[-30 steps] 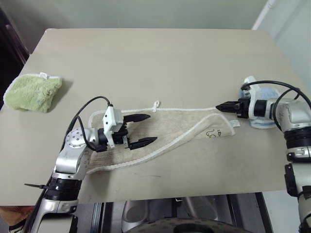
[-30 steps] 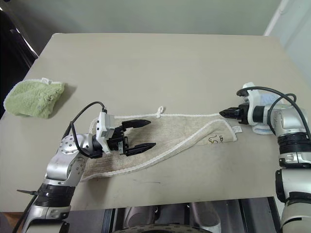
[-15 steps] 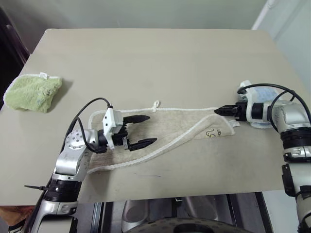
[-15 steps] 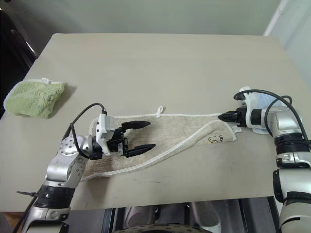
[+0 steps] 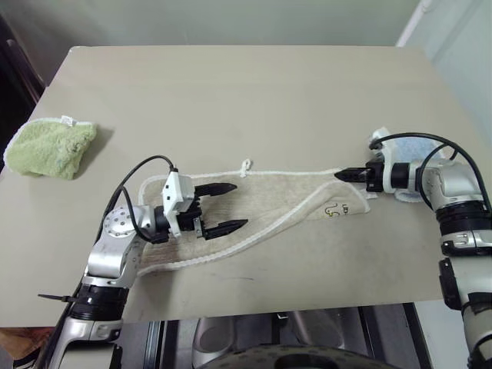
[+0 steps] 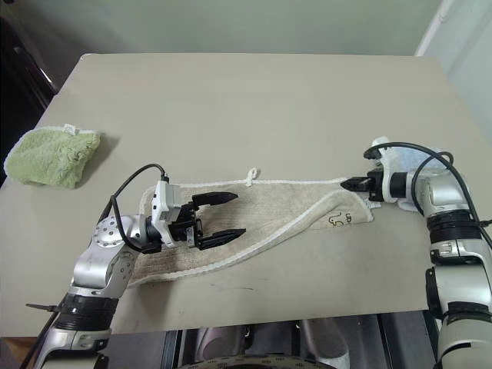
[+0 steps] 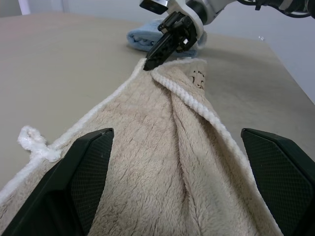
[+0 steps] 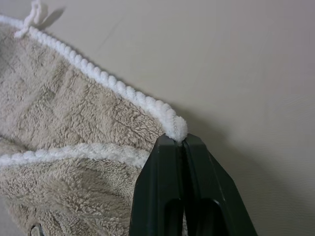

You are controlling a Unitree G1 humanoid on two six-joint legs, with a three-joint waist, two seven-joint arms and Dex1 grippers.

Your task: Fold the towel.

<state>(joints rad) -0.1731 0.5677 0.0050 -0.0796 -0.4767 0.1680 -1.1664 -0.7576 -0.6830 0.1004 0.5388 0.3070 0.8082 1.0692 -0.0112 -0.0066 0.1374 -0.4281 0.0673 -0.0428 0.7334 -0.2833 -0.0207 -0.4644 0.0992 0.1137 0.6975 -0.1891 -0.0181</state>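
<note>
The beige towel (image 5: 284,196) lies crumpled in a long strip across the table's near half, with its white loop (image 5: 246,164) on the far edge and a dark mark (image 5: 336,209) near the right end. My left gripper (image 5: 240,204) hovers open over the towel's left part, pointing right; its fingers (image 7: 88,162) straddle the cloth. My right gripper (image 5: 338,175) is shut at the towel's far right corner. In the right wrist view its tips (image 8: 181,142) pinch the white border corner (image 8: 176,129).
A fluffy green cloth (image 5: 50,146) lies at the table's left edge. A light blue cloth (image 5: 411,147) sits under my right wrist near the right edge. The tan table (image 5: 254,92) is bare behind the towel.
My right gripper has edged to the towel's far right corner and shut there. The left gripper has stayed open in place.
</note>
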